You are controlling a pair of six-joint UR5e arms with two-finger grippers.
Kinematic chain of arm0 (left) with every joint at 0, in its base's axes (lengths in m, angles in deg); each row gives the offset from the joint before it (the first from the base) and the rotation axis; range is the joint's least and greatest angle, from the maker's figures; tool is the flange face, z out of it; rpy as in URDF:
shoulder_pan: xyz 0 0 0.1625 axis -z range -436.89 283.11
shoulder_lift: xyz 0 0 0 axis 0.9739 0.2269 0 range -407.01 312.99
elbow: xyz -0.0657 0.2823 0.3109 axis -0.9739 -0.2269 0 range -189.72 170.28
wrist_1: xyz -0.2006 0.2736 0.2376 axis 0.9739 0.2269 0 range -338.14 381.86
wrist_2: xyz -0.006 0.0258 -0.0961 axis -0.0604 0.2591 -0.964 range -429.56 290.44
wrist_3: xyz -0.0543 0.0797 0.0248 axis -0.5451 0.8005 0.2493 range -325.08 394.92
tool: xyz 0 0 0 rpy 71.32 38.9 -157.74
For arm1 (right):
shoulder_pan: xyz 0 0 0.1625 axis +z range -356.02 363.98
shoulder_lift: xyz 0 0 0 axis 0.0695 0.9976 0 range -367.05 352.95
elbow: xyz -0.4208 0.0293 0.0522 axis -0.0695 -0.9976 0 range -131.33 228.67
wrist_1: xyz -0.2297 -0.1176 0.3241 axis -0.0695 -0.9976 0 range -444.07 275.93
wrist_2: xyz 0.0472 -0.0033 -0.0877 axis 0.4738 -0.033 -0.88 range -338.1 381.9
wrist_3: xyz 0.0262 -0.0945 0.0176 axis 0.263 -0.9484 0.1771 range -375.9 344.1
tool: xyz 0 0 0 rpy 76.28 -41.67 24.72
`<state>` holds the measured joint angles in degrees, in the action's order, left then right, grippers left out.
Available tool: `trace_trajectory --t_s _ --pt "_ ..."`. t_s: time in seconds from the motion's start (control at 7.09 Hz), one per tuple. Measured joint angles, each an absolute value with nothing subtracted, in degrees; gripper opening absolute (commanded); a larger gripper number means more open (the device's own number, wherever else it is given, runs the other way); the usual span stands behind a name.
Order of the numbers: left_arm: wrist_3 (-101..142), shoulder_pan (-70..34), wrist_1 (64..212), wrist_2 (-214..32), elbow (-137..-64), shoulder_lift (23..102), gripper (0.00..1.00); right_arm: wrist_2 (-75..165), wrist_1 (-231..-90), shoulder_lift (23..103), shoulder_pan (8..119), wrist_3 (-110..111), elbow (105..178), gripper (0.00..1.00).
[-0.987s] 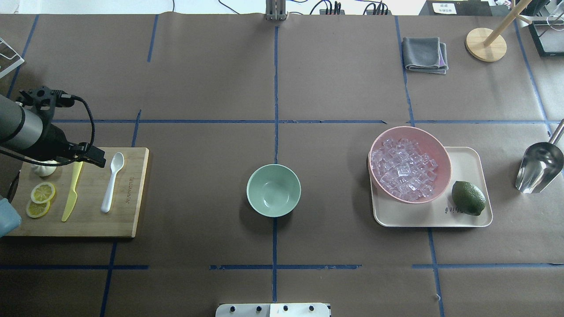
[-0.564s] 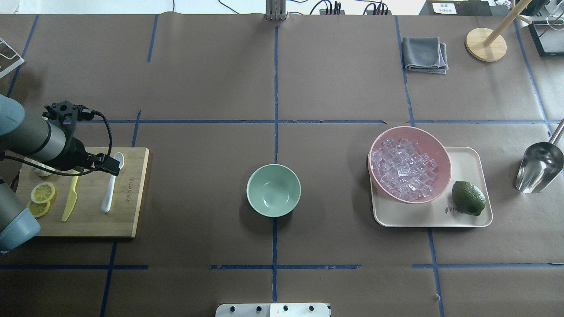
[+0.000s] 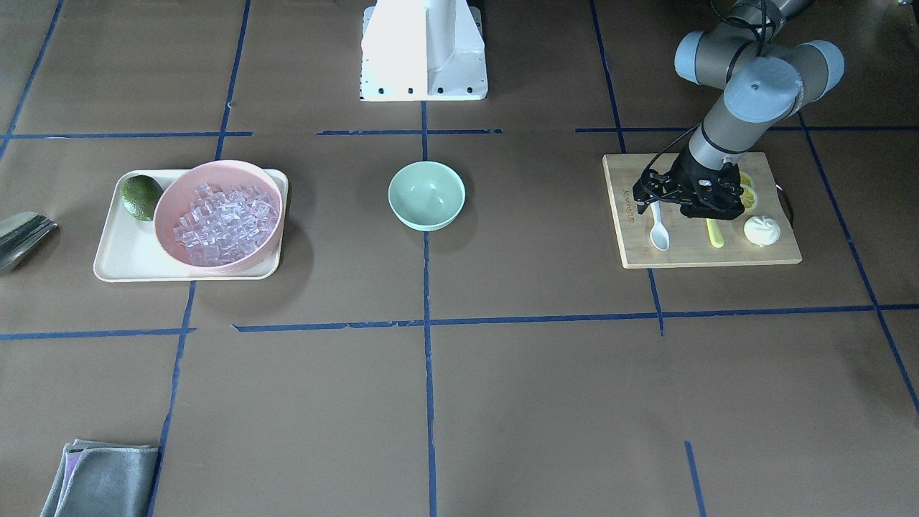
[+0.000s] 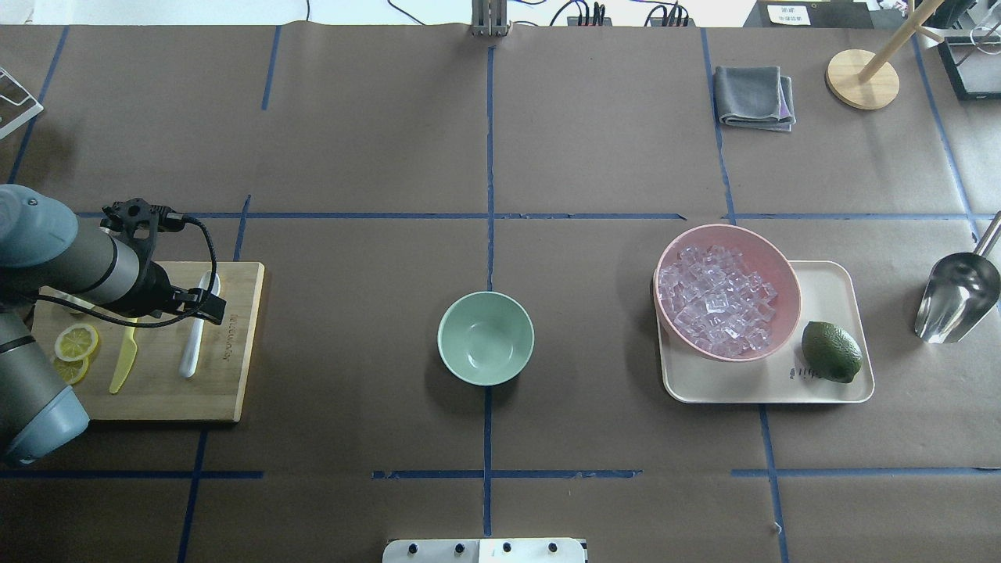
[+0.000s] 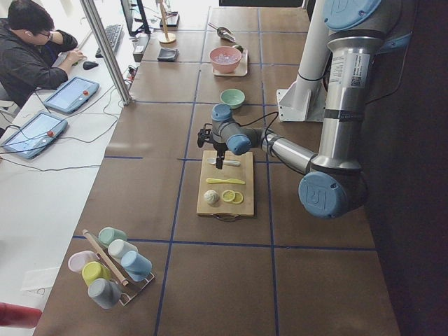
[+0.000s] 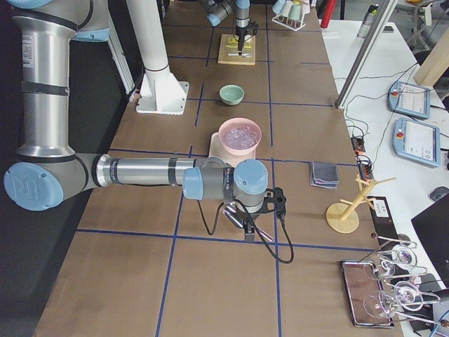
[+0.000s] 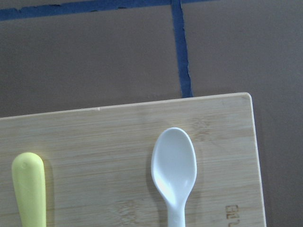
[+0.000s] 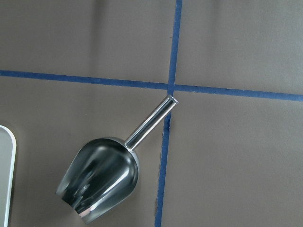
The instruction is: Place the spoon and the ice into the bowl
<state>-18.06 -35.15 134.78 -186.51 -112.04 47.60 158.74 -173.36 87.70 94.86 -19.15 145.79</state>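
The white spoon [image 4: 191,344] lies on a wooden cutting board [image 4: 227,383] at the table's left; it also shows in the front view [image 3: 659,233] and the left wrist view [image 7: 174,163]. My left gripper [image 4: 209,305] hangs over the spoon's upper handle, looks open, and holds nothing. The mint-green bowl [image 4: 486,338] stands empty at the table's centre. The ice [image 4: 715,301] is heaped in a pink bowl [image 4: 788,291] on the right. My right gripper [image 6: 247,228] shows only in the exterior right view, above a metal scoop [image 8: 99,182]; I cannot tell whether it is open or shut.
A yellow-green knife [image 4: 125,360], lemon slices [image 4: 76,342] and a white bun [image 3: 759,230] share the board. The pink bowl and a lime [image 4: 831,351] sit on a cream tray [image 4: 829,281]. A grey cloth [image 4: 755,96] and a wooden stand [image 4: 862,78] are at the far right.
My left arm has come down towards the board, with a slight shift sideways, and is now low over the spoon. Nothing else has moved.
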Motion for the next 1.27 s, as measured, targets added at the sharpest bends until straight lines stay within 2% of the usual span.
trace_trajectory --t_s 0.56,0.85,0.99,1.13,1.27 --pt "-18.1 -35.3 134.8 -186.8 -111.5 47.9 0.63 158.7 -173.4 87.6 94.9 -19.1 145.8 1.0" --pt "-18.1 -35.3 134.7 -186.8 -111.5 47.9 0.62 158.7 -173.4 87.6 94.9 -19.1 145.8 1.0" --pt "-18.1 -35.4 134.7 -186.9 -111.5 47.9 0.59 158.7 -173.4 87.6 94.9 -19.1 145.8 1.0" --pt "-18.1 -35.3 134.7 -186.9 -111.5 48.1 0.53 158.7 -173.4 87.6 94.9 -19.1 145.8 1.0" --pt "-18.1 -35.3 134.6 -186.9 -111.4 48.2 0.42 158.7 -173.4 87.6 94.9 -19.2 145.8 1.0"
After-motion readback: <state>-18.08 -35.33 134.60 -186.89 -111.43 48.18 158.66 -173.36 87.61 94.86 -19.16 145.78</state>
